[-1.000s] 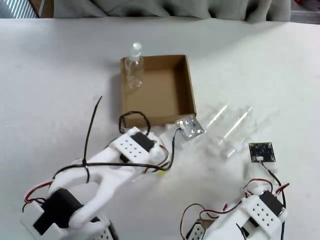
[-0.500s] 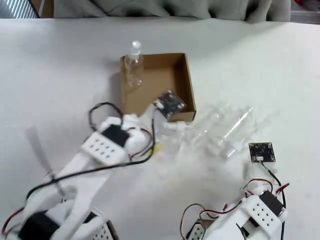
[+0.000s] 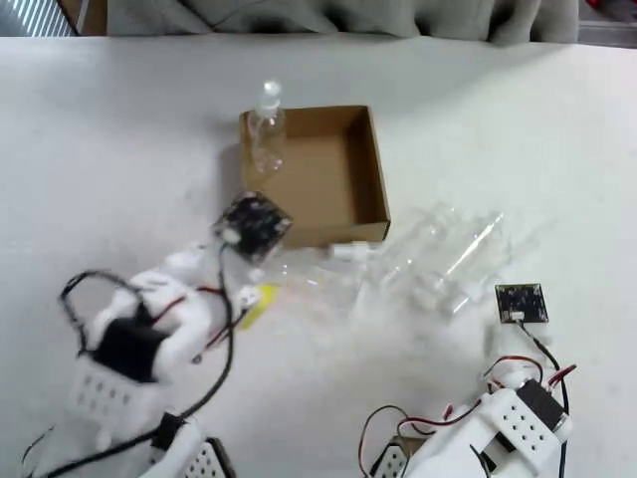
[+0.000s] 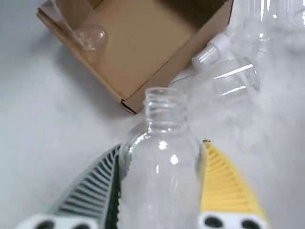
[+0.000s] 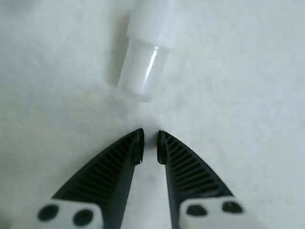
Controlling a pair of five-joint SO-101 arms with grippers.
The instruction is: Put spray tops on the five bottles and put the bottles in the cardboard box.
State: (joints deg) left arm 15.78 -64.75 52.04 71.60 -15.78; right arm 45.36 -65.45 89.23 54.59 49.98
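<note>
My left gripper (image 4: 161, 146) is shut on a clear bottle (image 4: 159, 191) that has an open neck and no top. In the high view this left gripper (image 3: 261, 291) sits just in front of the cardboard box (image 3: 343, 214), with the held bottle (image 3: 299, 282) lying low over the table. One bottle with a spray top (image 3: 267, 129) stands in the box's far left corner. Several clear bottles (image 3: 438, 249) lie in a heap right of the box. My right gripper (image 5: 150, 140) is shut and holds nothing, just short of a white spray top (image 5: 145, 57).
The right arm's base (image 3: 498, 428) is at the near right edge, and the left arm's body (image 3: 129, 349) covers the near left. Loose spray tops (image 3: 453, 299) lie by the heap. Bare table stretches to the far left and far right.
The left arm has swung left and back toward the near edge, carrying the clear bottle from in front of the box toward its near left. The right arm has stayed still.
</note>
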